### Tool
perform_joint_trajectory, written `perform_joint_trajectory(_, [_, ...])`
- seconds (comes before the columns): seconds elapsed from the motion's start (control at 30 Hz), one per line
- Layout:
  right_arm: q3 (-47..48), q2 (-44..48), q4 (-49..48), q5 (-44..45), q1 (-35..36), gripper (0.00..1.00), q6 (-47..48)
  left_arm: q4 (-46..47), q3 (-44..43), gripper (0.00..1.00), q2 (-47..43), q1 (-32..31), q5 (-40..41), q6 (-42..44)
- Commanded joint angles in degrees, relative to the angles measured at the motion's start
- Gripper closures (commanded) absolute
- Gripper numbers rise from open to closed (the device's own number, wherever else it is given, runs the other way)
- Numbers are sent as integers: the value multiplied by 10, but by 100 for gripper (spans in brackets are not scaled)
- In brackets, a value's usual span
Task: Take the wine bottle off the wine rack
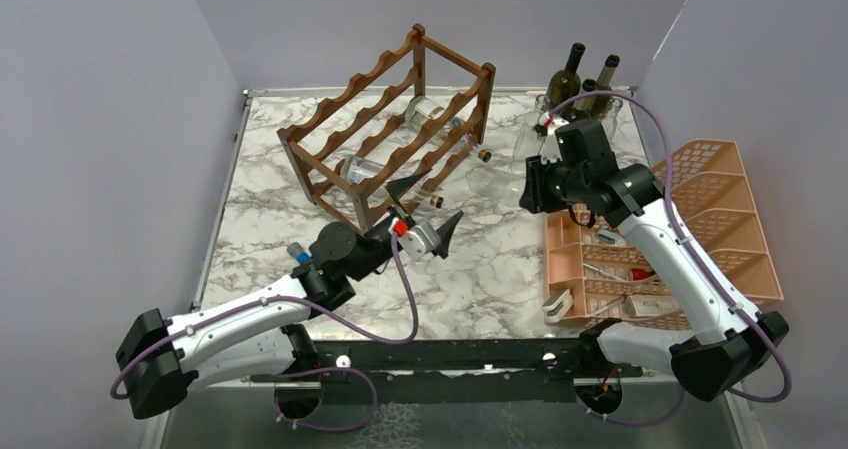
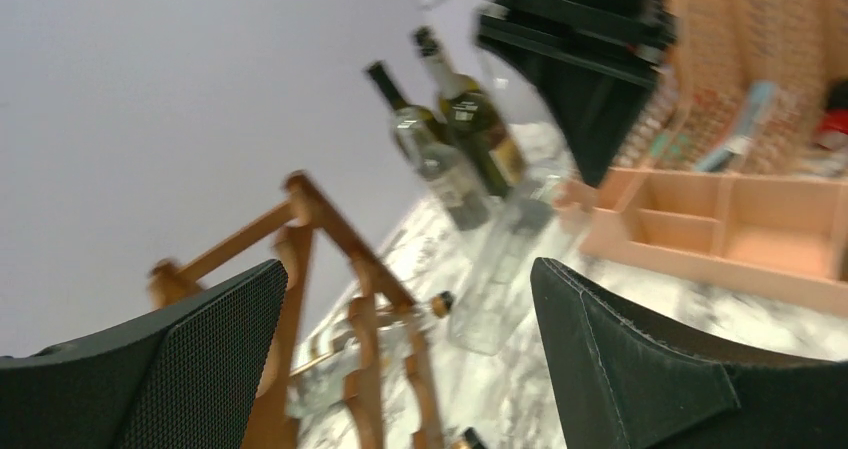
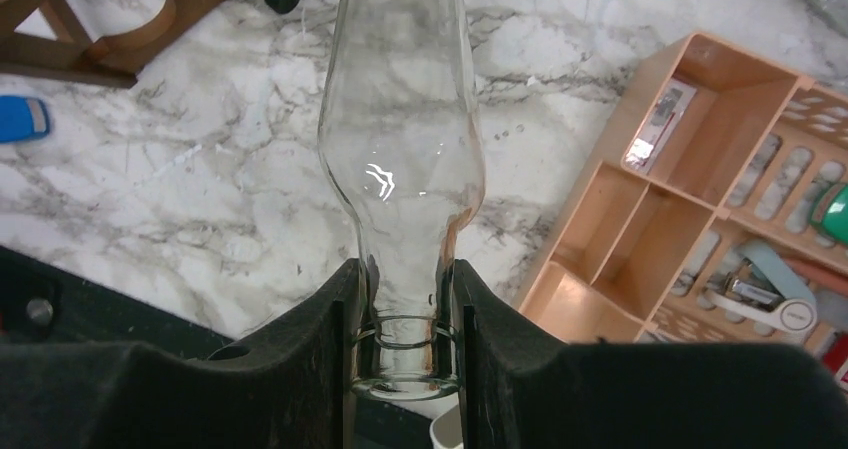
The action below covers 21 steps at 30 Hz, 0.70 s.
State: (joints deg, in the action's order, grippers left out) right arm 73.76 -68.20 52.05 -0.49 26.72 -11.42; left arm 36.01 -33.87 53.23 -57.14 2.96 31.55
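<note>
The dark brown wine rack (image 1: 390, 119) stands at the back middle of the marble table, and clear bottles (image 1: 365, 169) lie in its tiers. My right gripper (image 3: 405, 339) is shut on the neck of a clear empty wine bottle (image 3: 400, 149). The top view shows that bottle (image 1: 492, 176) to the right of the rack, apart from it. My left gripper (image 1: 428, 205) stands open in front of the rack's near right corner, with nothing between its fingers. Its wrist view looks past the rack (image 2: 320, 229) to the held bottle (image 2: 500, 259).
Three dark bottles (image 1: 570, 74) (image 1: 603, 84) stand at the back right corner. An orange plastic organiser (image 1: 700, 219) with small items fills the right side, under the right arm. A small blue object (image 1: 300, 256) lies by the left arm. Walls close in the table.
</note>
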Motion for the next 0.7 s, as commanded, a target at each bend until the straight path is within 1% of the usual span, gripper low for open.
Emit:
perform_joint_trajectory(0.0, [34, 4, 82, -92, 1, 99, 21, -47, -9, 1, 40, -13, -165, 15])
perform_joint_trajectory(0.07, [31, 6, 105, -129, 1, 99, 36, -60, -13, 1, 68, -26, -169, 27])
perform_joint_trajectory(0.23, [12, 44, 119, -189, 1, 99, 46, -78, -25, 1, 139, -62, -125, 50])
perform_joint_trajectory(0.33, [0, 54, 117, -236, 1, 99, 55, -77, -35, 1, 177, -68, -118, 43])
perform_joint_trajectory(0.43, [-1, 58, 116, -263, 1, 99, 60, -77, -52, 1, 216, -69, -122, 31])
perform_joint_trajectory(0.53, [2, 63, 117, -288, 2, 99, 65, -77, -69, 1, 250, -70, -90, 29])
perform_joint_trajectory(0.6, [0, 67, 116, -298, 2, 99, 67, -76, -76, 4, 263, -70, -68, 36])
perform_joint_trajectory(0.67, [-2, 69, 116, -297, 2, 99, 65, -75, -79, 12, 269, -70, -61, 36])
